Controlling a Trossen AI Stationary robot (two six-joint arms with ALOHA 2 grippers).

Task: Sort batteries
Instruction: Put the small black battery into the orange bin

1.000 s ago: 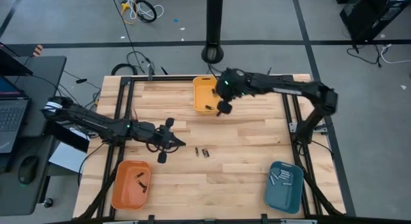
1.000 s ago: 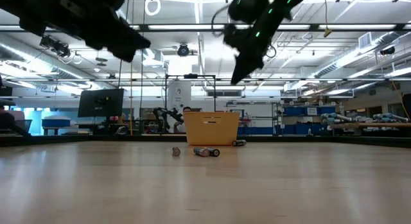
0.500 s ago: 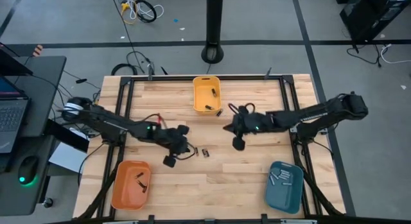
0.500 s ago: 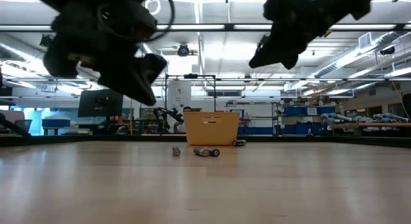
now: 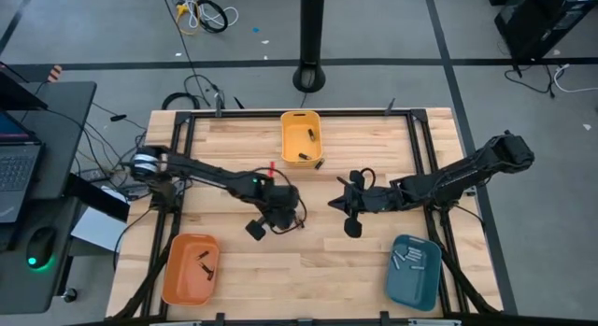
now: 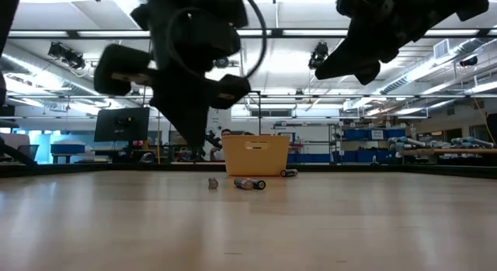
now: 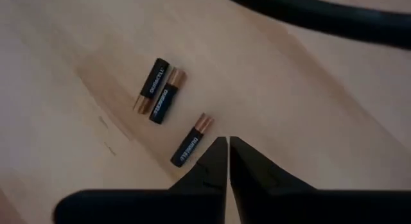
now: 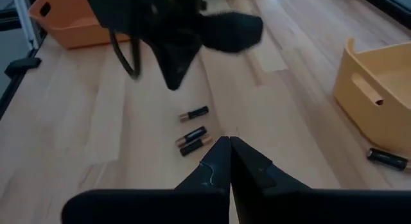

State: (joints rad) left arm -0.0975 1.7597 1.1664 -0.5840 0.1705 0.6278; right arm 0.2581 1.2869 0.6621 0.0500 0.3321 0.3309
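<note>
Table [image 5: 374,261] of pale wood planks is carrying three plastic bins: a yellow bin [image 5: 301,139] at twelve o'clock by the far edge, an orange bin [image 5: 190,268] at seven o'clock and a blue bin [image 5: 414,270] at five o'clock. The left gripper [image 5: 277,212] is hanging above the table's middle, its fingers [image 7: 215,161] pressed together with only a hairline between them, grasping nothing. The right gripper [image 5: 348,203] is hovering at three o'clock of it, well apart, fingers [image 8: 218,158] likewise clenched and empty. Three black-and-copper AA batteries [image 7: 168,112] are lying loose on the wood under the left gripper: two are touching side by side, the third is resting just beside them, nearer the fingertips. Another battery [image 8: 387,158] is lying on the table just outside the yellow bin. Dark batteries are sitting in the orange bin, pale ones in the blue bin, and one or two in the yellow bin.
</note>
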